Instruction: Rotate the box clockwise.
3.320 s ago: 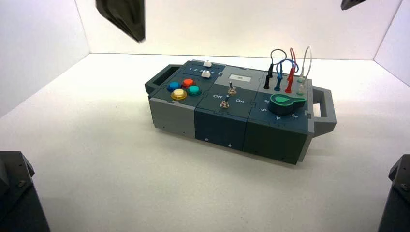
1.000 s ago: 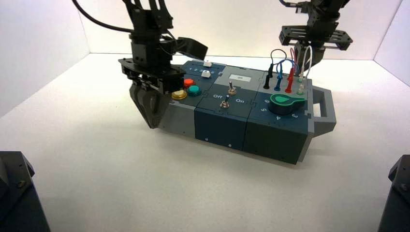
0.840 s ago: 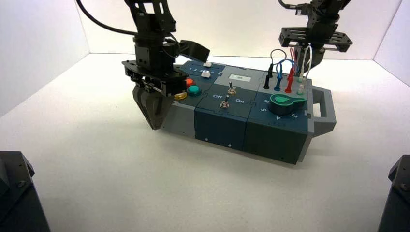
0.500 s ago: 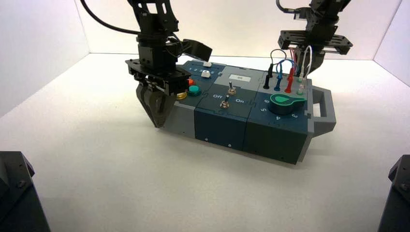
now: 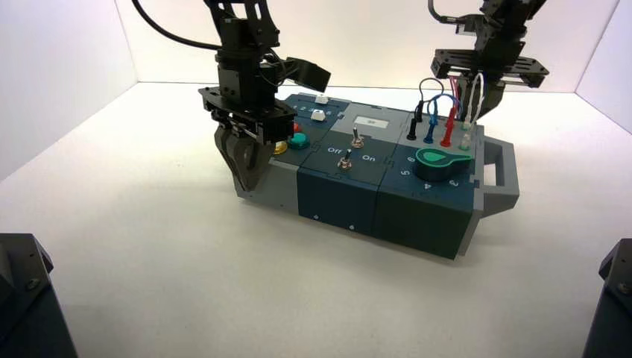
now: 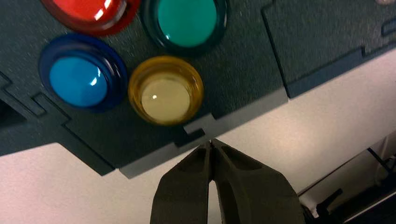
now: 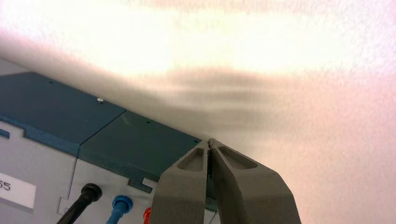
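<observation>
The box [image 5: 339, 195] sits at an angle on the white surface [image 5: 223, 298], its left part farther from the camera than its right part. The left gripper [image 5: 248, 186] is down at the near side of the box by its left end, beside the grey front panel and next to the yellow button [image 5: 280, 147]. Its fingers [image 6: 184, 186] are closed together with nothing between them, the tips just beside the edge nearest that button. The right gripper [image 7: 210, 142] is low behind the box near its right end, beyond the wires; its fingers are also brought together, empty, along the far side. Around the yellow button are a blue button [image 6: 78, 81], a red button [image 6: 93, 11] and a green button [image 6: 187, 21]. Two white sliders [image 5: 318, 115] are near the far left part of the top, and two metal toggle switches [image 5: 345, 161] stand around the middle. The green knob [image 5: 440, 162] is on the near right part, with black, blue, red and white looped wires [image 5: 449, 127] plugged in behind it. A grey handle [image 5: 509, 175] projects from the right end. A pale label [image 7: 16, 189] lies on the grey panel left of the wires in the high view.
</observation>
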{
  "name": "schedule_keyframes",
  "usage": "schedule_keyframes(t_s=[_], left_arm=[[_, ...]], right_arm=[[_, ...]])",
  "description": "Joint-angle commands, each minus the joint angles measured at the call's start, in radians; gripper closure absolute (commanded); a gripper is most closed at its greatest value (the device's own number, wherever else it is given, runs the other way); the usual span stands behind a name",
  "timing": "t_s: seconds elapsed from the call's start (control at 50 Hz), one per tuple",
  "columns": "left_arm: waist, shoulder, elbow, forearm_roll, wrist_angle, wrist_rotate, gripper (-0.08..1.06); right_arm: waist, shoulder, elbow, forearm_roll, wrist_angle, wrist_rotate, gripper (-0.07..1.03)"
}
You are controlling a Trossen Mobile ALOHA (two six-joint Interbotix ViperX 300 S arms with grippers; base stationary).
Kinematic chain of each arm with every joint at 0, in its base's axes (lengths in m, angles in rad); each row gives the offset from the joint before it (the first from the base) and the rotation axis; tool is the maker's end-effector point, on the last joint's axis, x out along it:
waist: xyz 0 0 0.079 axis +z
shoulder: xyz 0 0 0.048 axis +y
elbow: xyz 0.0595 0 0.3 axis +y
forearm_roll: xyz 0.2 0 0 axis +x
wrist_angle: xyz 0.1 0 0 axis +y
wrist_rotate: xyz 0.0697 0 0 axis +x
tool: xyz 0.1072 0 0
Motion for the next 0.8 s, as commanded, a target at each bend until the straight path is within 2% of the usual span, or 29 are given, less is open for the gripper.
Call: schedule_keyframes(t_s=[0.02,0.54,0.8], left_arm=[[0.002,-0.009,-0.025,0.009,-0.006,0.005,1.01],[0.066,0.008,-0.038,0.046,-0.032,-0.003,1.01],[0.086,0.017,-0.075,0.067,-0.032,-0.008,1.01]], right_arm=[[0.031,-0.028,-0.003,0.006,0.032,-0.003,0.98],[0.046,-0.035,0.006,0.018,0.057,-0.003,0.98],[0.052,-0.051,0.040,0.028,0.060,-0.002,0.98]])
